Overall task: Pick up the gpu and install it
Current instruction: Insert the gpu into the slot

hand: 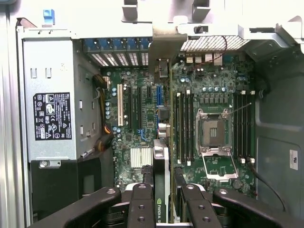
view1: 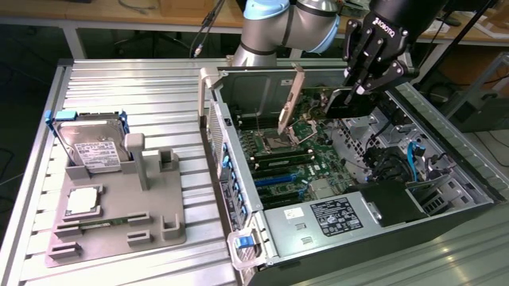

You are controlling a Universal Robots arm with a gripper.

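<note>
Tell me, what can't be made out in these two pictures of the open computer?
Graphics card: edge-on in the wrist view, so its face is hidden; in the exterior view the hand gripping it covers part.
Slot beneath the card: hidden by the card itself, wrist view.
Hard drive label: print too small, exterior view.
Arm: cut off by the exterior view's top edge.

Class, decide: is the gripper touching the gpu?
Touching. In the wrist view the gripper clamps both faces of the gpu.
</note>
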